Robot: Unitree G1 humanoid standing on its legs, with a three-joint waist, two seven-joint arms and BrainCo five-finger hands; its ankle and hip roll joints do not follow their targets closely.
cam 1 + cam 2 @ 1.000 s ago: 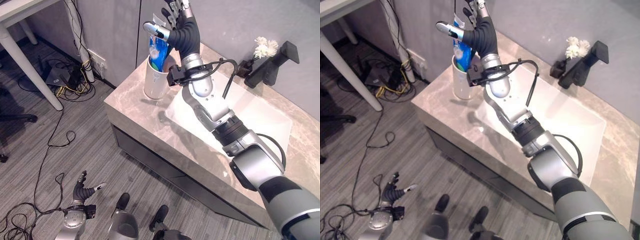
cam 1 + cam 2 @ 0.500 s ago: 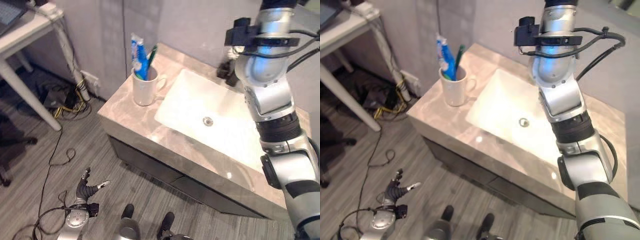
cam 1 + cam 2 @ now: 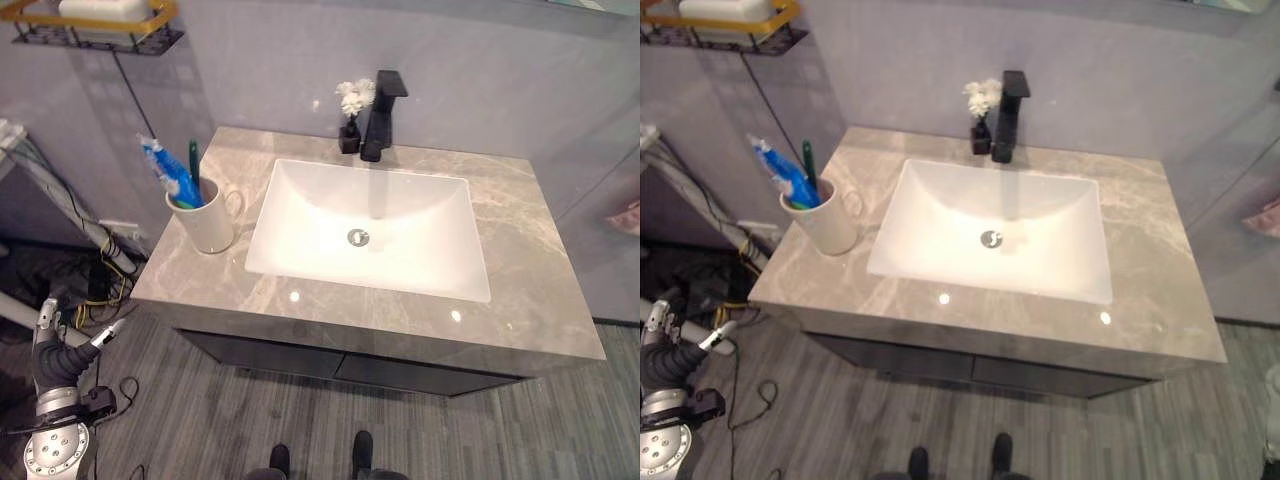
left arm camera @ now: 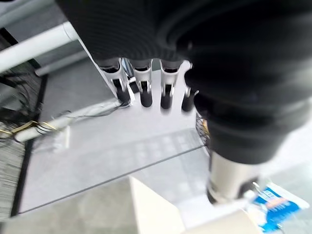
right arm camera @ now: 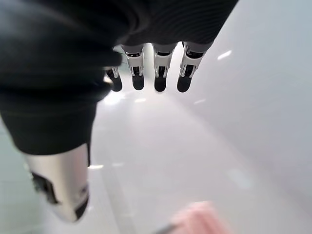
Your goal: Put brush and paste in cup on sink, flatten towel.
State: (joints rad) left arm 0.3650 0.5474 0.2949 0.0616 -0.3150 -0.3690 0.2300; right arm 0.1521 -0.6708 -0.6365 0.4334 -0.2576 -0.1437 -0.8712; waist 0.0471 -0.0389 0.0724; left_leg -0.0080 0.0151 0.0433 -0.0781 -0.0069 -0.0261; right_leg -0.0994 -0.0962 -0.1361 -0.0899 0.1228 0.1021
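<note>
A white cup stands on the grey marble counter, left of the white sink basin. A blue toothpaste tube and a green toothbrush stick up out of the cup. My left hand hangs low beside the cabinet, fingers straight, holding nothing; its wrist view catches the toothpaste tube past the thumb. A pink towel shows at the right edge, off the counter. My right hand has relaxed fingers and is empty, with the pink towel blurred beyond it.
A black faucet and a small vase of white flowers stand at the back of the basin. A gold-rimmed wall shelf hangs at the upper left. Cables lie on the floor by the cabinet's left side.
The camera has swung to face the whole sink. My right arm, which was over the cup a second ago, has moved away and left the head views; paste and brush stay in the cup.
</note>
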